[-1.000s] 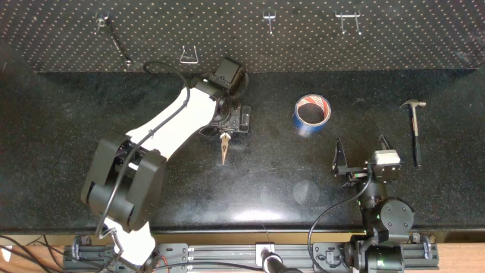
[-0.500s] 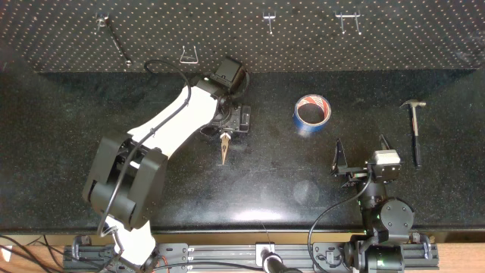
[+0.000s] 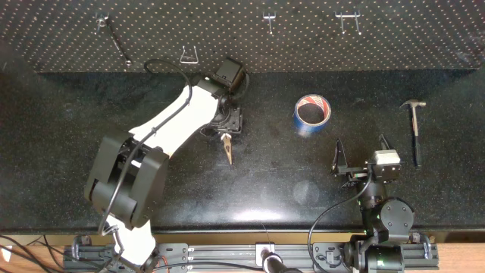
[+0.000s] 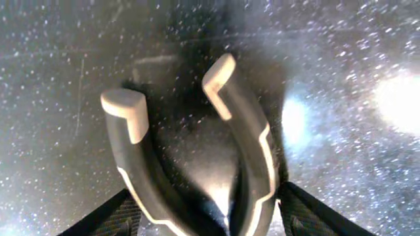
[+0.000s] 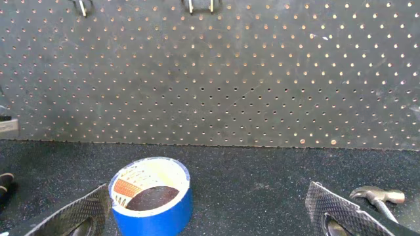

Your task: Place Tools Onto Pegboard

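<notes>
The left gripper (image 3: 229, 120) is closing on the pliers (image 3: 227, 149). In the left wrist view its fingers (image 4: 121, 211) are at the outer sides of the two splayed handles, close to the pivot. The pliers sit just off the middle of the table (image 3: 68, 114), a little toward the left arm's side. Whether the nose touches the surface or hangs just above it, I cannot tell. Their long axis runs front to back: the nose points toward the arm bases, and the handles point at the pegboard (image 3: 227, 30). The nearest bare hook (image 3: 189, 54) lies ahead of the gripper and slightly to its left, low on the board and near. The left arm is clearly the one for it, and the move looks like a lift and a short carry forward to drop the handles over that hook. That arm is stretched long across the table, with its wrist bent down over the tool. The right gripper (image 3: 361, 150) rests near its base with its fingers apart and nothing in them, facing the tape (image 3: 301, 123), with the hammer (image 3: 414, 133) on its right.
</notes>
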`<state>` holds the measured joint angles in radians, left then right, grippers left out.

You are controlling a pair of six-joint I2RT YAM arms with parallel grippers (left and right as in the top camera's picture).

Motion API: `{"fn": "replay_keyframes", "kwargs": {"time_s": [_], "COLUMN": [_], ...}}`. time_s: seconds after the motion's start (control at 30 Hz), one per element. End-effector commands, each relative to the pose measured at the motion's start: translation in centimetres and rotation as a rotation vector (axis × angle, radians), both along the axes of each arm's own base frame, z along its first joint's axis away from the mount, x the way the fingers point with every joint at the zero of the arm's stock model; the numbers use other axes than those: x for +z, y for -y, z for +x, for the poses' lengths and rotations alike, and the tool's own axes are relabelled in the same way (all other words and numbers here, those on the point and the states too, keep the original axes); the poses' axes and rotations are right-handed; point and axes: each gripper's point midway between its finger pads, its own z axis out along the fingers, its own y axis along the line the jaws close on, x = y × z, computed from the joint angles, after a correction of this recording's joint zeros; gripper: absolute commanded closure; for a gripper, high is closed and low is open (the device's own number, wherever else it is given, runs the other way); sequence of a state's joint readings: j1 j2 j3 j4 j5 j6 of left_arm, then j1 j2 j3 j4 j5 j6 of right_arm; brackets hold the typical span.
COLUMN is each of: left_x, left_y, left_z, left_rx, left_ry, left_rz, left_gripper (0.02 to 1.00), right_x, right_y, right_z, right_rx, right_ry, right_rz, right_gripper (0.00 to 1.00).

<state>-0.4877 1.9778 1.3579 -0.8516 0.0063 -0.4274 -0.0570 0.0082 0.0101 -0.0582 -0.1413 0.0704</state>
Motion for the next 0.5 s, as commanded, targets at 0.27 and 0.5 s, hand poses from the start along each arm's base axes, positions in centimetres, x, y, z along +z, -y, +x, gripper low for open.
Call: {"fn": "replay_keyframes", "kwargs": {"time_s": [0.27,0.5], "left_x": [-2.33,-2.33], "left_y": [0.72,0.72], "left_z": [-1.02,-1.02], "left_rx": [0.02,0.02], "left_ry": [-0.058,-0.058], "left_rz": [-0.004,-0.004], "left_gripper": [0.52,0.581], "right_x": [-0.09,-0.11], "right_y": [-0.29,-0.3], "right_z": [-0.02,-0.02], "right_rx": [0.014,0.014], "right_ry": [0.002,0.002], "right_rz": [0.012,0.012], "right_gripper": [0.025,0.025]}}
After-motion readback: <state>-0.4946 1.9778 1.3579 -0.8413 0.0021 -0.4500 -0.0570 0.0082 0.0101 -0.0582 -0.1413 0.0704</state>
